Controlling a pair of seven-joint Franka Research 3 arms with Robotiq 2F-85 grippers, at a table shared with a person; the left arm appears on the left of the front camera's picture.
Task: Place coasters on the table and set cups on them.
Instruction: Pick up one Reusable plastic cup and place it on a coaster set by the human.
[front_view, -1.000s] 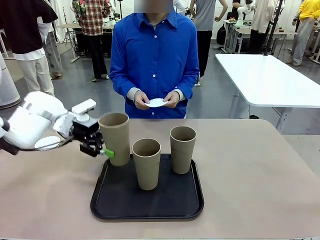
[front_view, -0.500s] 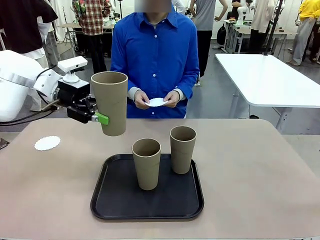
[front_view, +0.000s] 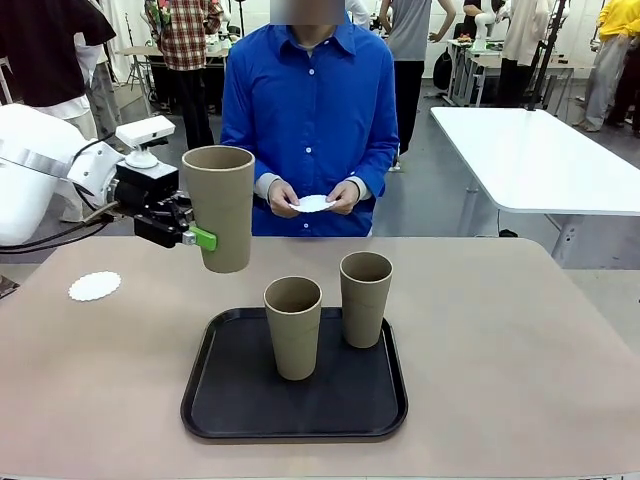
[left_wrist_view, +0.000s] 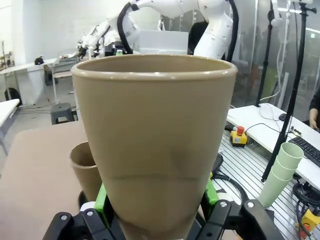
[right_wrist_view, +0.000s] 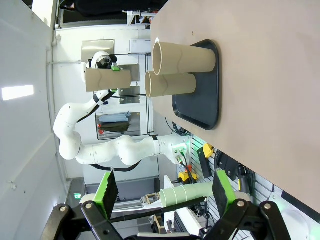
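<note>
Since we start at the left edge, we meet a white lacy paper doily coaster (front_view: 94, 286) first. It lies flat and bare on the beige desk (front_view: 520, 380), at about nine o'clock from the black tray (front_view: 200, 408) and well apart from it.

Next, the left arm's fingers (front_view: 203, 238) are clamped on the lower wall of a held tumbler (front_view: 222, 195). It hangs upright in the air at about eleven o'clock from the tray's middle. The left wrist view shows the green pads on opposite sides near its base.

On the tray stand a near tumbler (front_view: 293, 327) and, at two o'clock from it, a far tumbler (front_view: 365, 298), close together but not touching. At twelve o'clock the person (front_view: 308, 120) holds a second doily (front_view: 313, 205) in both hands. The right arm's fingers (right_wrist_view: 108, 191) are spread wide, with nothing between them.

The tumblers are tall, tapered and handleless, matte tan-brown like cardboard, and wider at the rim. We judge them light, fairly stiff and not slippery. A hold across the lower wall suits them, since the widening taper resists sliding down. Being tall, one may tip if set down crooked. The doily looks flimsy and likely to shift.
</note>
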